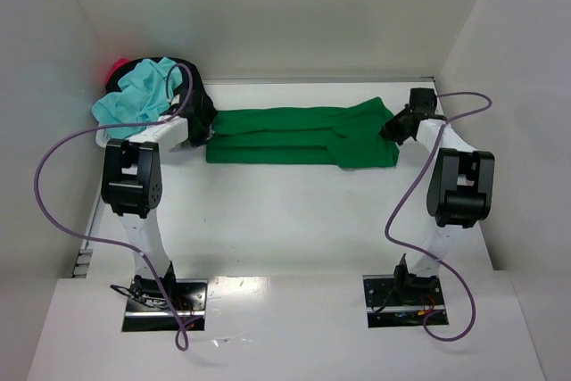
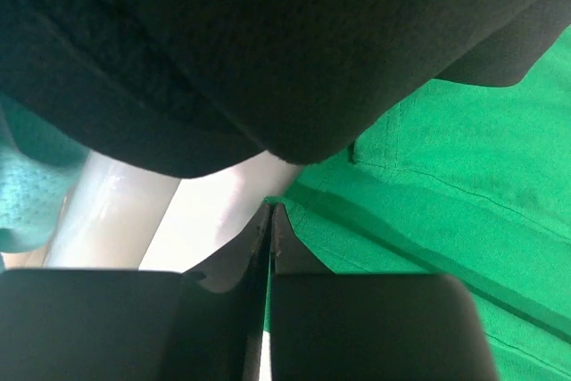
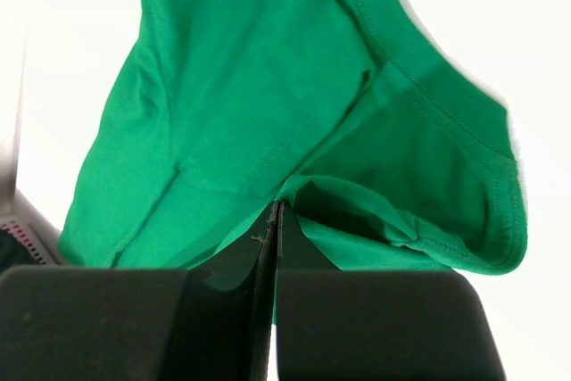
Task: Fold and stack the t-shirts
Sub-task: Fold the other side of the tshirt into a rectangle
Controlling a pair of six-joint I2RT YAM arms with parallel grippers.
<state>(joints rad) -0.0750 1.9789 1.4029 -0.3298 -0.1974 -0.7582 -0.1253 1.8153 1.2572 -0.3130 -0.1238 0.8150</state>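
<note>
**Top view.** The green t-shirt (image 1: 303, 136), folded lengthwise into a long band, lies flat on the white surface (image 1: 285, 220) toward 12 o'clock of centre. Its long axis runs from 9 to 3 o'clock. The left arm (image 1: 134, 176) reaches to the band's 9 o'clock end. The right arm (image 1: 459, 185) reaches to its 3 o'clock end, where the cloth bunches wider. At 10 o'clock, in the far corner, lies a heap of other shirts. The turquoise t-shirt (image 1: 134, 100) is uppermost, and the black t-shirt (image 1: 201, 95) is on its 3 o'clock side, beside the band's end. The red-pink t-shirt (image 1: 116, 69) shows at the heap's 11 o'clock edge.

**Left wrist view.** The left fingers (image 2: 357, 327) are clenched at the green hem, with a thin sliver of green between them. Black cloth overhangs at 12 o'clock and turquoise cloth shows at 9 o'clock.

**Right wrist view.** The right fingers (image 3: 375, 327) are clenched on a fold of the green cloth. A stitched hem curves past toward 3 o'clock.
</note>
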